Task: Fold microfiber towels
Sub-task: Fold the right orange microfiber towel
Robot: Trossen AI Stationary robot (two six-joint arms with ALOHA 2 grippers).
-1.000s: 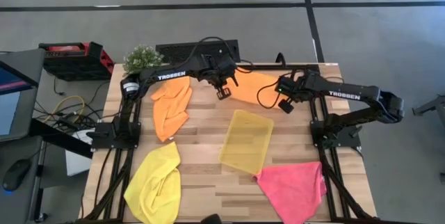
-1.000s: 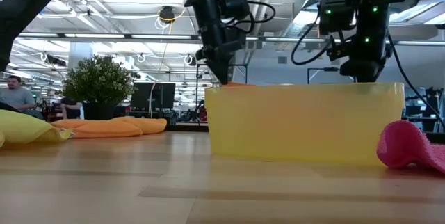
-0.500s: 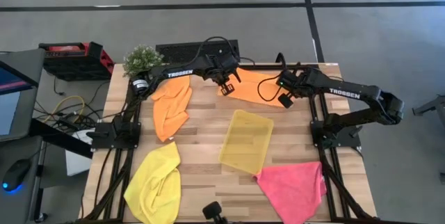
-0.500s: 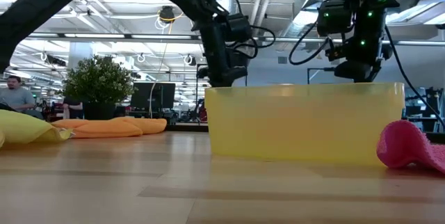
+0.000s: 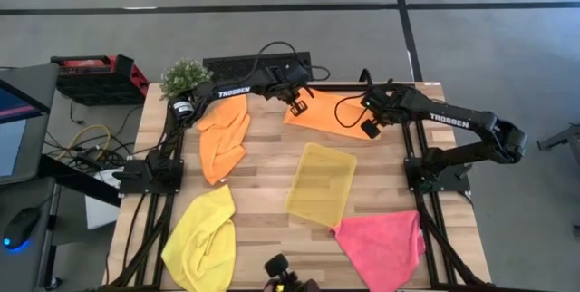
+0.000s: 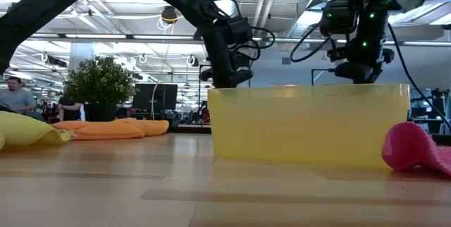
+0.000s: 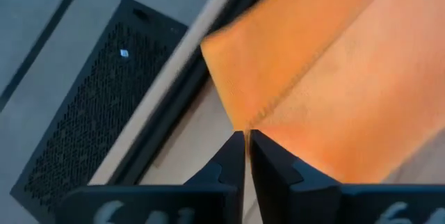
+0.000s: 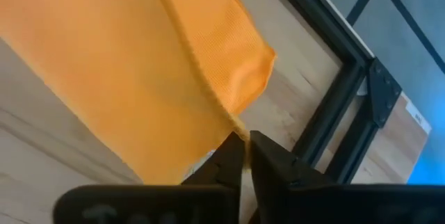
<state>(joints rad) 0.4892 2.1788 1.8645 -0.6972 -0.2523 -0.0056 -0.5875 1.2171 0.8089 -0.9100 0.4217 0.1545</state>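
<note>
Two dark arms reach over the far edge of a wooden worktop, each pinching one corner of the same orange towel held folded over there. The left gripper has its jaws clenched on the towel's left corner; the right gripper has its jaws clenched on the right corner. A second orange towel lies crumpled at far left. A yellow towel sits near left, a pink towel near right, with a translucent yellow tray between.
</note>
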